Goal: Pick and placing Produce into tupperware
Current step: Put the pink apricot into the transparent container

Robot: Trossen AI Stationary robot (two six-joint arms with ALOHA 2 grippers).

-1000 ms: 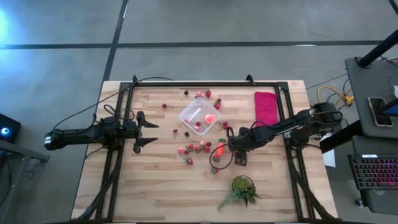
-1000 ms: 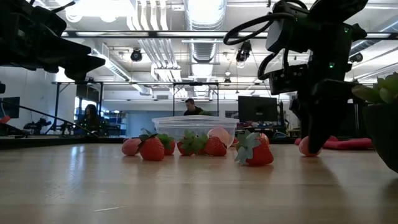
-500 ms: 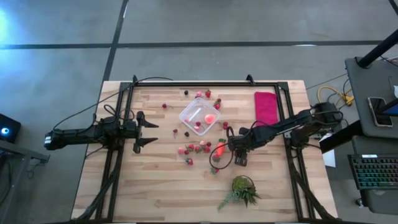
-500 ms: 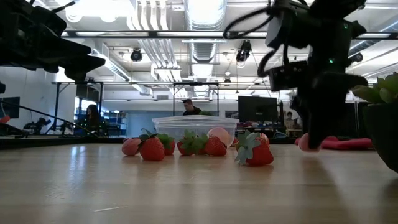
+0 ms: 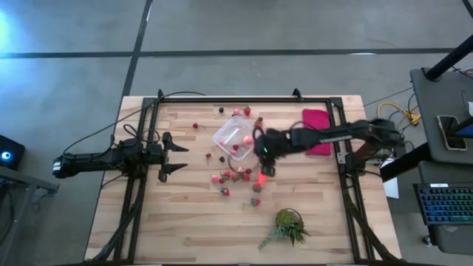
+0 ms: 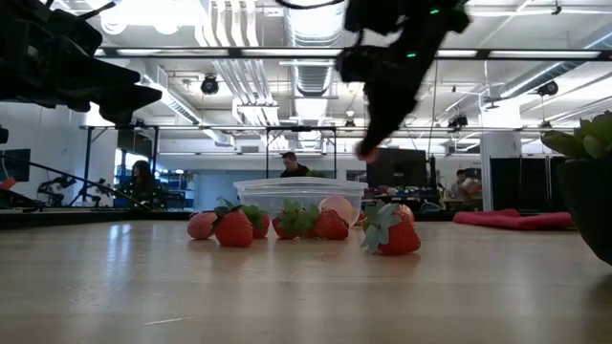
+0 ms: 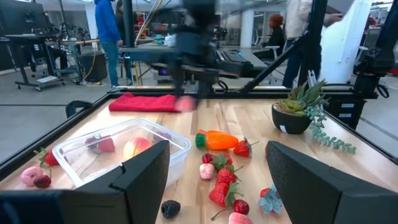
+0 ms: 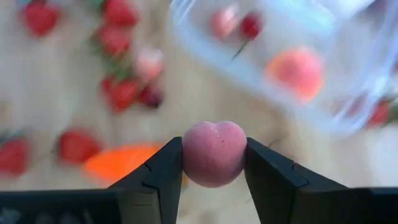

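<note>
Right gripper [image 8: 213,163] is clamping a round pink toy peach [image 8: 213,152], hanging raised beside the clear square plastic tupperware [image 5: 236,137]. Left gripper [image 5: 176,154] is waiting, fingers spread, well apart at the table's left.

Pale striped wood worktop [image 5: 185,214]. Clear tupperware [image 5: 235,137] with a peach-orange piece [image 8: 297,68] and a red piece [image 8: 250,25] inside. Pink fruit [image 8: 214,153] between black fingers [image 8: 160,177]. Orange carrot [image 7: 219,140] with a green top. Red strawberries [image 6: 234,227]. Magenta cloth [image 5: 316,125]. Green plant [image 5: 287,226].
</note>
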